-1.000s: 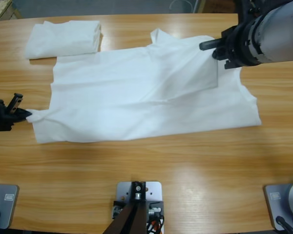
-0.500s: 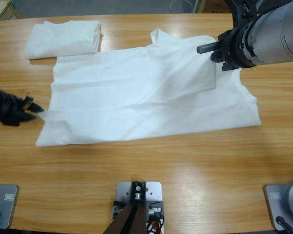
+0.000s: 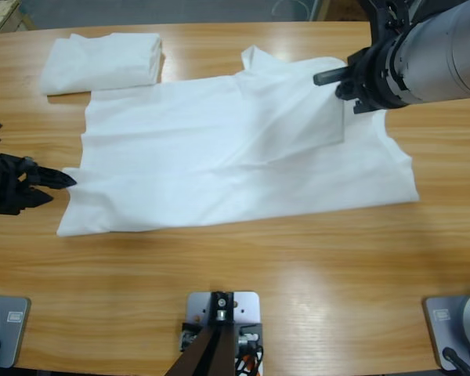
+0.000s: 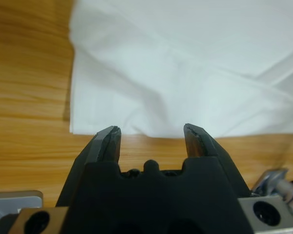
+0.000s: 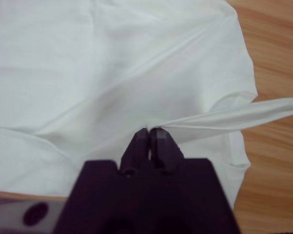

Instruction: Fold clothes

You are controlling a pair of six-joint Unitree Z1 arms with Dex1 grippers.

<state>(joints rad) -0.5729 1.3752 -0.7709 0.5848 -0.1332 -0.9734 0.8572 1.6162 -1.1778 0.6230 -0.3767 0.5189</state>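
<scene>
Two white shirts lie on the worktop point(image 3: 298, 266): a folded shirt point(image 3: 102, 61) at its far left corner and a spread T-shirt point(image 3: 219, 157) across the middle. Left gripper point(image 4: 151, 136) hangs just off the spread shirt's hem, jaws apart, grasping nothing. Right gripper point(image 5: 150, 134) pinches a fold of that shirt, raised.

No readable text, label, brand, number or sign on anything in view.
</scene>
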